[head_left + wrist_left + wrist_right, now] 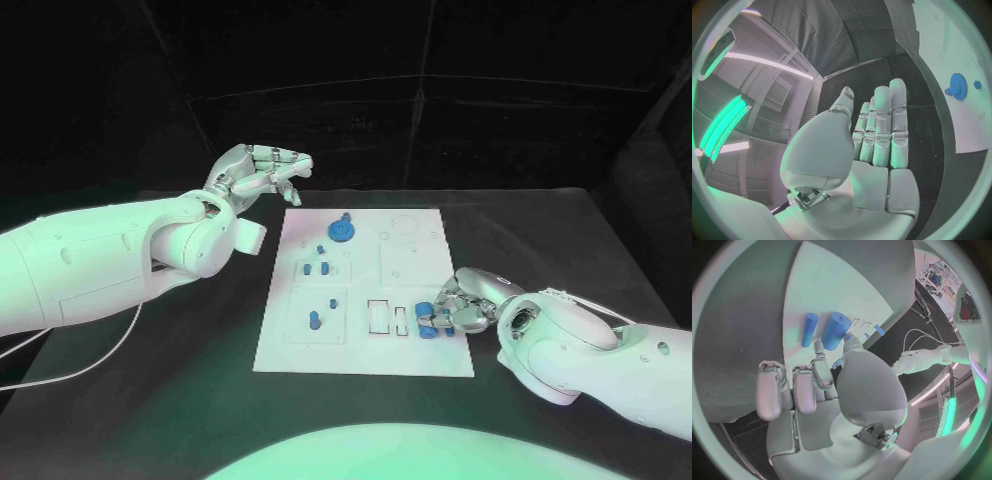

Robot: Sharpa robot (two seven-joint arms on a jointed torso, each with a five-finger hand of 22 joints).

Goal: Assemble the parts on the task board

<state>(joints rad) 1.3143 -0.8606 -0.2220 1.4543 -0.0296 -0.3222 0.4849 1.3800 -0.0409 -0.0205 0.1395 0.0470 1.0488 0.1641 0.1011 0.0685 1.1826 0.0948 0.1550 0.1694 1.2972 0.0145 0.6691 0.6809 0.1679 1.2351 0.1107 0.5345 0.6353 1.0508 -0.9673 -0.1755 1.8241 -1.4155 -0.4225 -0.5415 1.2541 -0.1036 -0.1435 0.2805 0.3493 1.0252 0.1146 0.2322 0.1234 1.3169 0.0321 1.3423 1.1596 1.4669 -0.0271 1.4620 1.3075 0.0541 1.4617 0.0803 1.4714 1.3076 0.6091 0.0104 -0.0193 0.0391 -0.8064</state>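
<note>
Here the white rectangular task board (368,290) lies in the middle of the black table (562,230), long side running away from the robot. The right hand (464,303) rests at the board's right edge near its near right corner, fingers curled down beside a cluster of short blue cylinders (428,322); in the right wrist view the larger blue cylinder (836,331) lies on the board just ahead of the fingertips (819,346), with a slimmer blue cylinder (809,329) beside it, but whether the hand actually pinches either one cannot be told. The left hand (260,172) hangs above the table off the board's far left corner, holding nothing; its wrist view shows the fingers (882,127) extended side by side with the thumb a little apart. A blue toothed gear (342,231) sits near the board's far edge. Small blue pegs (315,268) stand along the left side, and another blue peg (315,320) stands nearer the near left corner.
</note>
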